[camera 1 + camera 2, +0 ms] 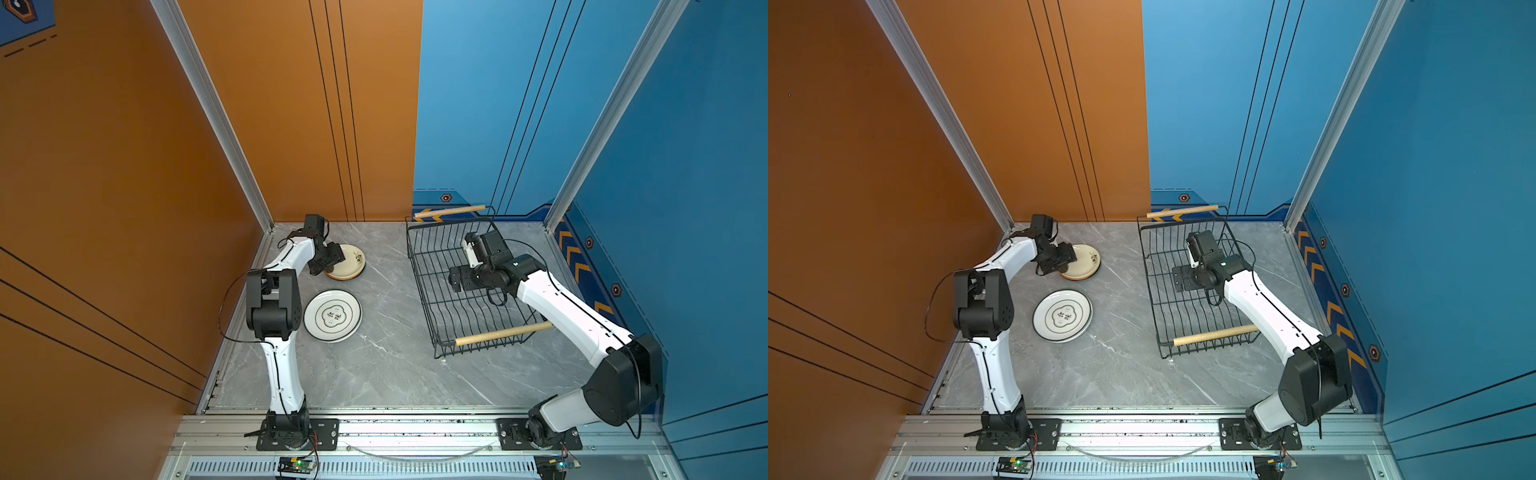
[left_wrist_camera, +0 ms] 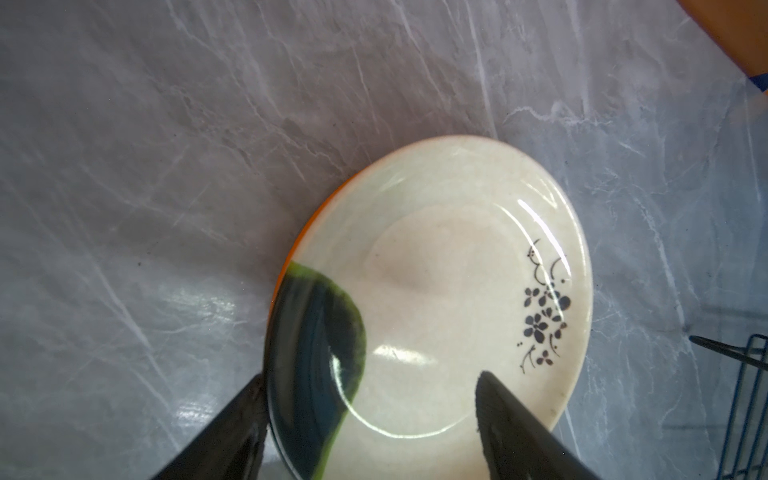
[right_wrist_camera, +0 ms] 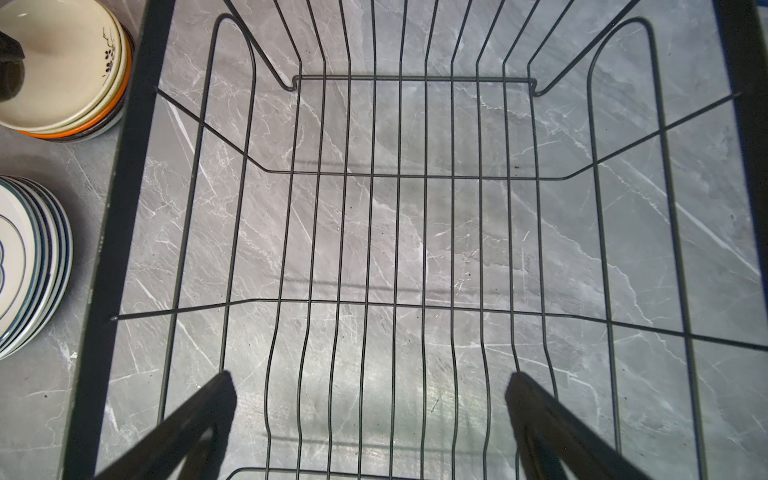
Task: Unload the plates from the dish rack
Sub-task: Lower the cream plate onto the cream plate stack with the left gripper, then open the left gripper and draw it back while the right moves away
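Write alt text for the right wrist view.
The rack is empty: only grey marble table shows through its black wires. Beside it, outside the rim, stand two plate stacks, one topped by a cream plate, one of white plates with dark rims. The right tool hangs open above the rack, holding nothing.

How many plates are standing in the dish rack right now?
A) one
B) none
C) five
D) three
B: in the right wrist view the dish rack holds only bare wires, and all are outside it, in a cream-topped stack and a white stack.
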Robot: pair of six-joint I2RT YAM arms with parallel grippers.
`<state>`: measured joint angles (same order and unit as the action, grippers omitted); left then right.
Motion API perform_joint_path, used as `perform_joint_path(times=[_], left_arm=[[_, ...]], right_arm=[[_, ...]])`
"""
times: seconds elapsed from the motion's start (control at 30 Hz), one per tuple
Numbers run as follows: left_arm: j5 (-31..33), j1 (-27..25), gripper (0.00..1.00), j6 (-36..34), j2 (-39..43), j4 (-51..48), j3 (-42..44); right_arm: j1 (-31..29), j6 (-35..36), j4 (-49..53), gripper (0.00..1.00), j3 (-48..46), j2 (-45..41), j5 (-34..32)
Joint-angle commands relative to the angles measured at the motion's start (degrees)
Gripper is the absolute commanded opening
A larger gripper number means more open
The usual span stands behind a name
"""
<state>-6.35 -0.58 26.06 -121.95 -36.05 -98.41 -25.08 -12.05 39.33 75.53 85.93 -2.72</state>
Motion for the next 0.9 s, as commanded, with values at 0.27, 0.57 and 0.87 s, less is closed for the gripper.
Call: perform_joint_path(times=[0.27, 0.57, 0.87], left_arm=[[10.28, -1.05, 0.85, -2.99, 4.18, -9.22, -1.37], [12.06, -0.74, 0.99, -4.22, 17.42, -10.33, 5.41], [12.47, -2.72, 0.98, -2.42, 29.95, -10.11, 14.07]], right_arm=[[3.71, -0.21, -0.50, 1.00, -1.34, -2.37, 2.66], [12.61, 0.51, 2.35, 1.00, 1.84, -6.06, 5.48], [31.31, -5.01, 3.91, 1.00, 4.37, -10.06, 11.65]])
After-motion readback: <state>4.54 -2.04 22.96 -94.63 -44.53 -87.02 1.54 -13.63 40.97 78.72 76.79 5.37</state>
